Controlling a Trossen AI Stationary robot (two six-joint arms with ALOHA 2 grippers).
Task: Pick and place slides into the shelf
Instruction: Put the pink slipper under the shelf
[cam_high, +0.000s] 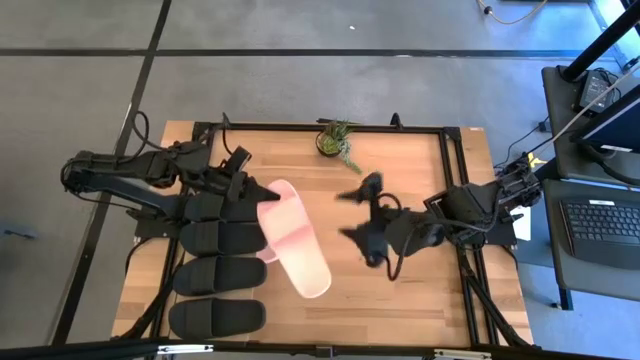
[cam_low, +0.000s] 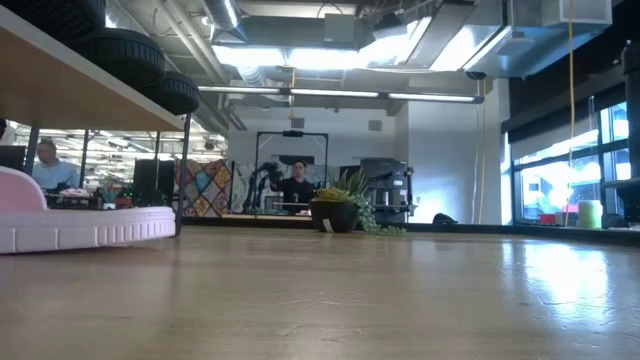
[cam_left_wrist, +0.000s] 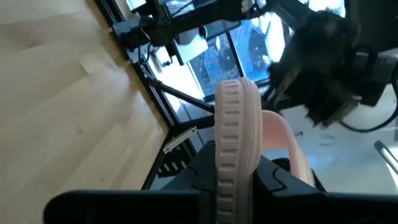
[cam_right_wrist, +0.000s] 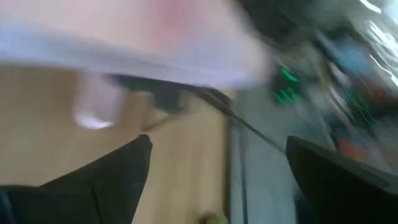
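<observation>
My left gripper reaches in from the table's left and is shut on a pale pink slide. This slide runs from the gripper toward the table's near edge. Several black slides lie side by side on the light-wood shelf at the table's left. A second pink slide peeks out beneath the held one and lies on the table by the shelf. My right gripper is open, just right of the held slide, touching nothing. My left gripper pinches the pink slide between its two fingers at the sole's ribbed edge, at the slide's far end. The fingers come roughly level from the table's left. The slide is roughly flat in the hold and stretches away from the fingers.
A small potted plant stands near the table's far edge. Bare wooden tabletop lies between the slides and the right arm. A dark frame runs around the table. People show in the room beyond in the low view.
</observation>
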